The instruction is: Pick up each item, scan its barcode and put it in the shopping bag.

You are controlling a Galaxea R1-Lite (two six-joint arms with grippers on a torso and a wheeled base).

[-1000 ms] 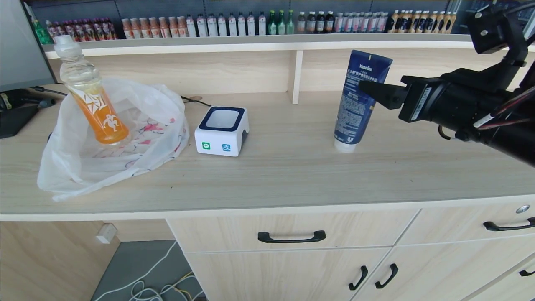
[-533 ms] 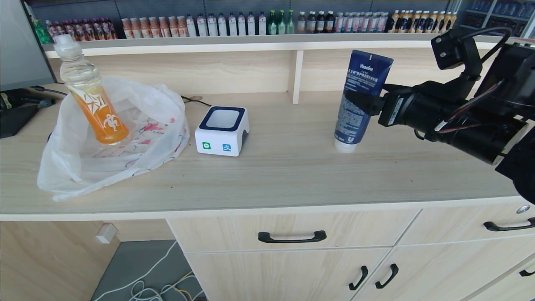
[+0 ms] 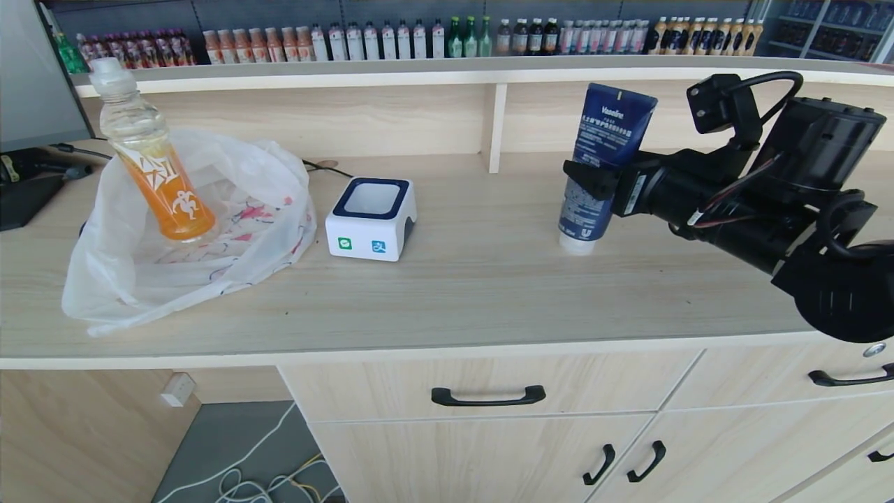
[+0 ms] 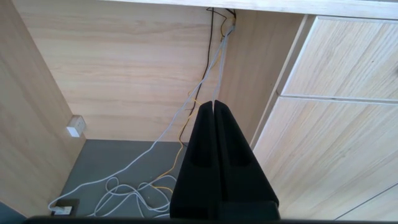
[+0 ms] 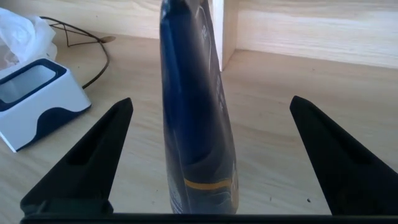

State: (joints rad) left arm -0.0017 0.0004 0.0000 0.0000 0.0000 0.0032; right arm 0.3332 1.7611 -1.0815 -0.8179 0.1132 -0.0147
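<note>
Right claw point(image 5: 211, 102) reaches the tube point(image 3: 613, 122).
We see it slide forward this last second; fingers point(image 5: 93, 162) spread apart either side of the upright tube, so clamping comes next.

The tube point(image 3: 614, 129) is dark blue and white. The bottle point(image 3: 159, 175) is orange. The bag point(image 3: 209, 269) is white with red marks.

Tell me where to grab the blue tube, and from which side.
Grip the tube mid-body, level, from the robot's right, where the open right hand straddles it. It stands on its cap, thin edge facing that side, so the fingers should close on its broad flat faces.
</note>
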